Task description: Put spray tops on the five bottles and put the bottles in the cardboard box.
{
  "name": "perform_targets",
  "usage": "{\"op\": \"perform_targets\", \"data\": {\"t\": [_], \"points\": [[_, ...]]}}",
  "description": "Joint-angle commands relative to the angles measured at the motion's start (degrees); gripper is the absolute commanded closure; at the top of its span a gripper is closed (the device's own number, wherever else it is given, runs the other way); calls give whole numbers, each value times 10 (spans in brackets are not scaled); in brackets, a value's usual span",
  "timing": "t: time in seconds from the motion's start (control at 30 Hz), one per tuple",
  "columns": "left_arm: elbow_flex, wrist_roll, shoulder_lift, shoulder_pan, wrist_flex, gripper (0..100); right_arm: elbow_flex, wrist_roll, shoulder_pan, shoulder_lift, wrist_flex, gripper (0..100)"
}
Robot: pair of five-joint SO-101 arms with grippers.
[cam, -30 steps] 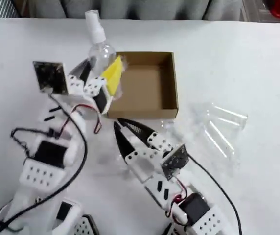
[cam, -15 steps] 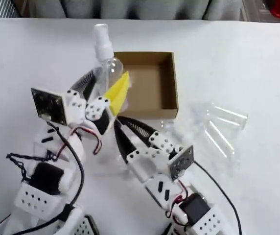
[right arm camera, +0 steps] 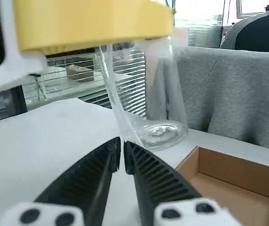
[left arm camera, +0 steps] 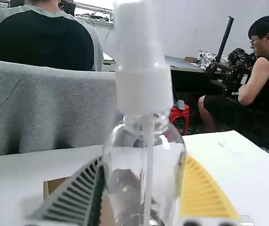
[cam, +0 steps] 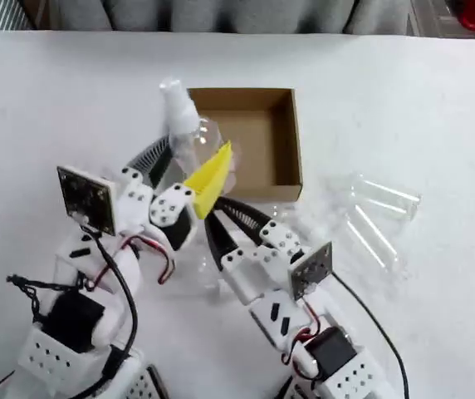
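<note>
Over at the left edge of the one cardboard box (cam: 262,145), high view: left gripper (cam: 183,162) is clamped on one bottle (cam: 194,137), spray top (cam: 173,93) on. Bare bottles (cam: 370,216) lie right of the box, can't count them. Left wrist view: bottle sits between the grey and yellow fingers. Right wrist view: right gripper (right arm camera: 122,143) is pretty much closed on nothing, with the bottle's base just above its tips

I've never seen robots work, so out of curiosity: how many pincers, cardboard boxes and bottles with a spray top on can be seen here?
Pincers: 2 (left pincer, right pincer)
Cardboard box: 1
Bottle with spray top: 1
Total: 4
</note>
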Motion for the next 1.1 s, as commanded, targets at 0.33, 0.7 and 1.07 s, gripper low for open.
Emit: {"op": "perform_targets", "data": {"t": [0.33, 0.7, 1.07], "points": [[-3, -5, 42, -44, -96, 978, -9, -3, 86, -6, 49, 982], [-129, -56, 382, -106, -304, 978, -4, -6, 144, -5, 72, 982], [-263, -56, 676, -140, -462, 977, -4, -7, 141, -5, 87, 982]]}}
